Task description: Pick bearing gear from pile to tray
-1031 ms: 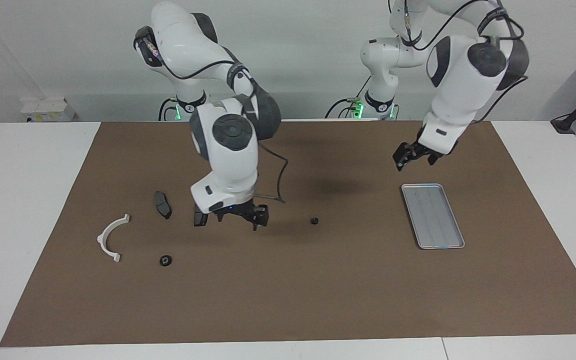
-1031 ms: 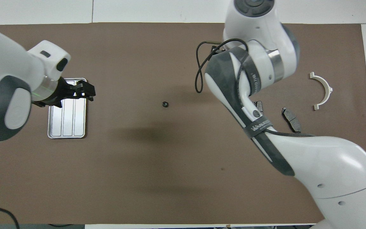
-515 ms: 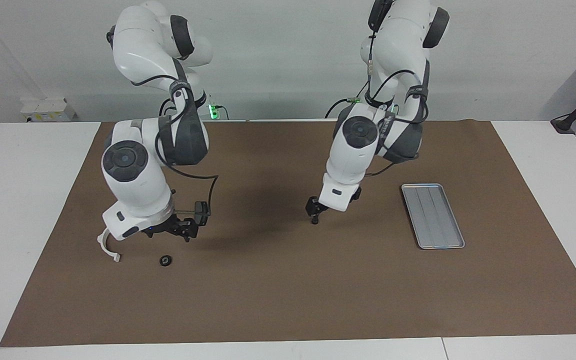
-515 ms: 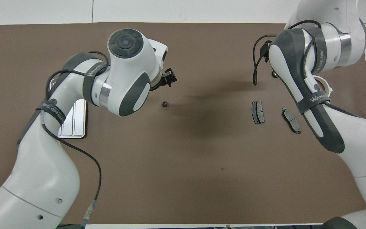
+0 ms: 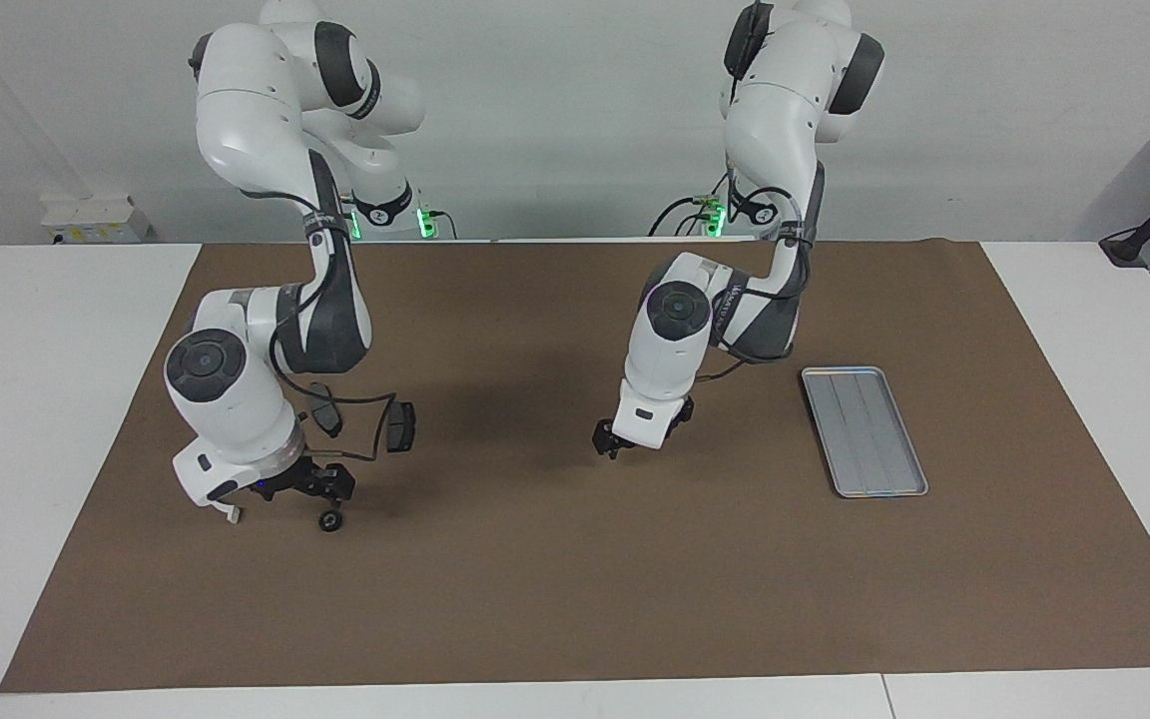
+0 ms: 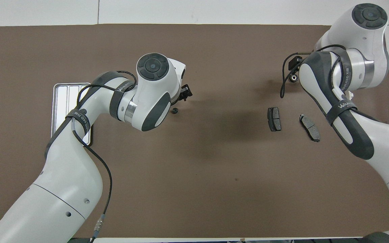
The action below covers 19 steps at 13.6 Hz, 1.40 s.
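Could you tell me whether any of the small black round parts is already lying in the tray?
No, the tray shows only its bare ribbed floor in the facing view, and two small black round parts lie on the brown mat.

White table (image 5: 56,399) under brown mat (image 5: 575,599). Plain pale wall (image 5: 555,110) at robots' end. White power strip (image 5: 96,220) at wall. Even lighting, soft shadows on mat.

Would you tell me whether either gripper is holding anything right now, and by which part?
Nothing is held. The left gripper and the right gripper are both open, each low over a small black gear on the mat.
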{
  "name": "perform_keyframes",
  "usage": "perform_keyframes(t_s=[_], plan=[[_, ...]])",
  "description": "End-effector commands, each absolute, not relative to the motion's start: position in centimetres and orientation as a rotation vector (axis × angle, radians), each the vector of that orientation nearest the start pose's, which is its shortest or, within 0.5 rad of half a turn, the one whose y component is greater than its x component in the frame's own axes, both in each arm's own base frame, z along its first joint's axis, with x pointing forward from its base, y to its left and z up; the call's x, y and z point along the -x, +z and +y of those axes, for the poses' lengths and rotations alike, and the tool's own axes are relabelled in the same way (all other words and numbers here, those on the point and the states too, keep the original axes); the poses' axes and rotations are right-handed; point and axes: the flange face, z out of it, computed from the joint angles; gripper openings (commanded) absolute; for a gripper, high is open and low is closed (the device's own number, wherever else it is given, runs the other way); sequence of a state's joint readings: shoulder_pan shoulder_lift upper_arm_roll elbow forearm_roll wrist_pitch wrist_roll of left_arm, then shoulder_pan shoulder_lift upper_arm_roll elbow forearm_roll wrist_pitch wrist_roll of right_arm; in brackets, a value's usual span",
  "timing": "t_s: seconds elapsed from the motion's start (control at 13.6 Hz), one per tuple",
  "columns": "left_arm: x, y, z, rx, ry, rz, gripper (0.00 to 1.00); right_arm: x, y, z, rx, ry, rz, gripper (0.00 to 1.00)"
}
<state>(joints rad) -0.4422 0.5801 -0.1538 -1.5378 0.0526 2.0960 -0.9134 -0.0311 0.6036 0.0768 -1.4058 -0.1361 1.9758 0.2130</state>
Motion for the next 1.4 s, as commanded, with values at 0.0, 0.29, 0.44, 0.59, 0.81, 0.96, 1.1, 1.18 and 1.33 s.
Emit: perform_keyframes(t_s=[0.0, 0.29, 0.44, 0.59, 0.81, 0.96, 1.1, 1.18, 1.33], plan=[[-58.2, 31.5, -38.3, 3.091, 0.025, -0.538, 1.0, -71.3, 33.6, 0.9, 3.203, 0.019, 0.207, 1.0], [-57.8, 29.6, -37.4, 3.091, 0.01, -0.539, 0.98, -71.4, 31.3, 1.2, 3.192, 0.01, 0.27, 1.0], [-57.9, 29.6, -37.3, 3.097, -0.003, -0.541, 0.92, -71.1, 30.0, 1.2, 3.188, -0.014, 0.266, 1.0], [-58.0, 29.4, -37.3, 3.1, -0.008, -0.543, 0.87, -71.2, 29.3, 1.4, 3.183, -0.03, 0.264, 1.0], [-57.9, 29.4, -37.3, 3.098, -0.001, -0.544, 0.69, -70.9, 28.2, 1.4, 3.182, -0.038, 0.276, 1.0], [-57.8, 29.3, -37.4, 3.092, 0.006, -0.539, 0.52, -70.2, 27.2, 1.6, 3.177, -0.064, 0.262, 1.0], [-57.3, 29.3, -37.9, 3.087, 0.015, -0.531, 0.34, -70.1, 27.2, 1.6, 3.177, -0.067, 0.264, 1.0], [-57.1, 29.2, -38.0, 3.082, 0.022, -0.53, 0.25, -70.1, 27.1, 1.6, 3.178, -0.067, 0.262, 1.0], [-56.9, 29.5, -37.8, 3.051, 0.062, -0.528, 0.11, -70.2, 27.2, 1.5, 3.178, -0.067, 0.263, 0.84]])
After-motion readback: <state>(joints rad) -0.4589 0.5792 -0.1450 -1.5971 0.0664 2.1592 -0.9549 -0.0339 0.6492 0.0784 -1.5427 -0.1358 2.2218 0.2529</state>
